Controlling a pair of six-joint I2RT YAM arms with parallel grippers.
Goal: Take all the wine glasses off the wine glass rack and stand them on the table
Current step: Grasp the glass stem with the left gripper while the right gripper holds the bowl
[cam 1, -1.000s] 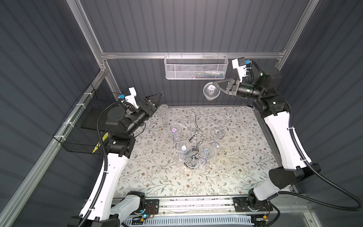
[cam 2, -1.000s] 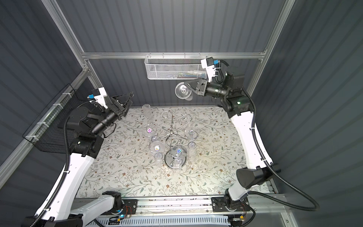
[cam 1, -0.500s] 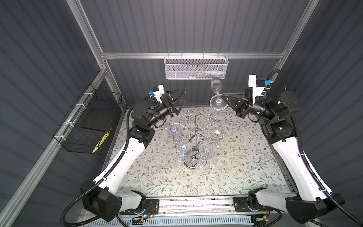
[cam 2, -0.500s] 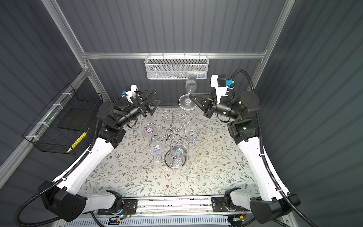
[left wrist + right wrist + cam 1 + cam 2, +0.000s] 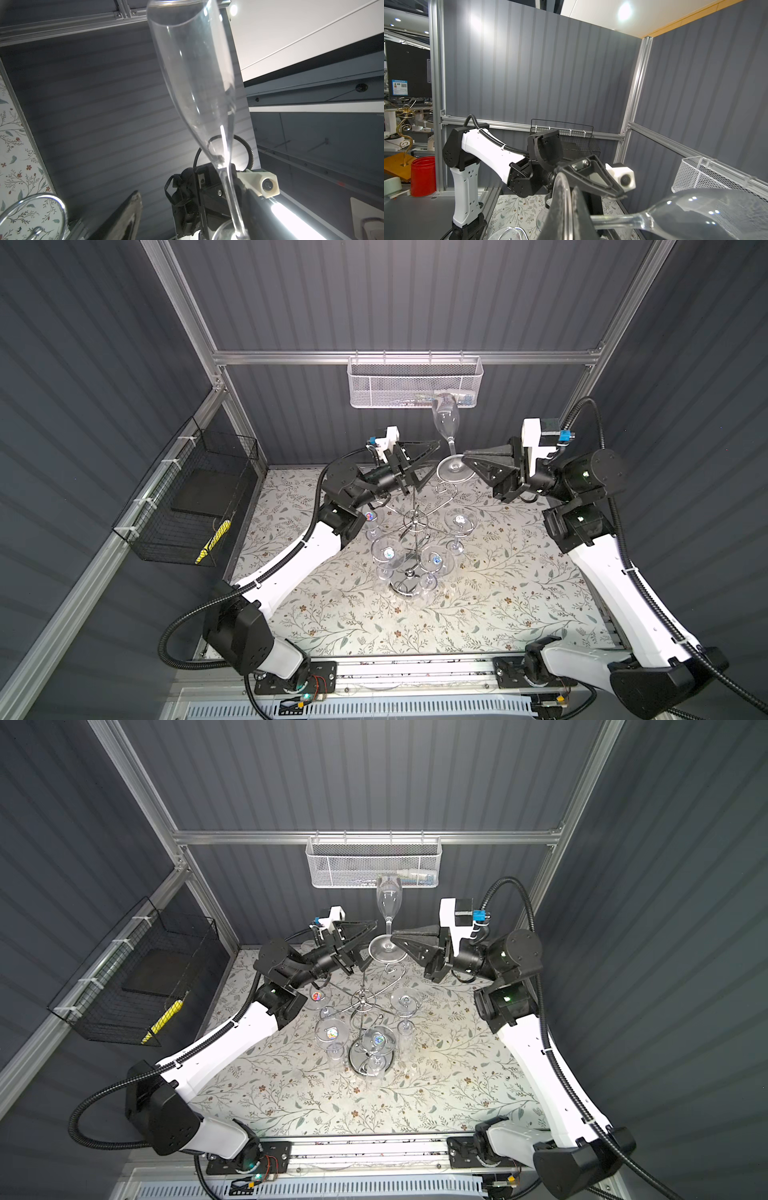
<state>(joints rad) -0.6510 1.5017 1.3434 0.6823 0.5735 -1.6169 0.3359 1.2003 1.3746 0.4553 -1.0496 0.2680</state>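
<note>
Right gripper (image 5: 465, 456) pinches the wine glass (image 5: 445, 414) by its foot — on its side, above the wine glass rack (image 5: 415, 526). Left gripper (image 5: 432, 460) spread beside the stem.

The left arm (image 5: 291, 572) and right arm (image 5: 623, 580) share white shells, black joints (image 5: 237, 635), ribbed black cables (image 5: 585, 400) and seemingly blue plugs (image 5: 564, 434).

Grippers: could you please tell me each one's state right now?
Left gripper: open, holding nothing.
Right gripper: closed on the foot of the champagne flute.
</note>
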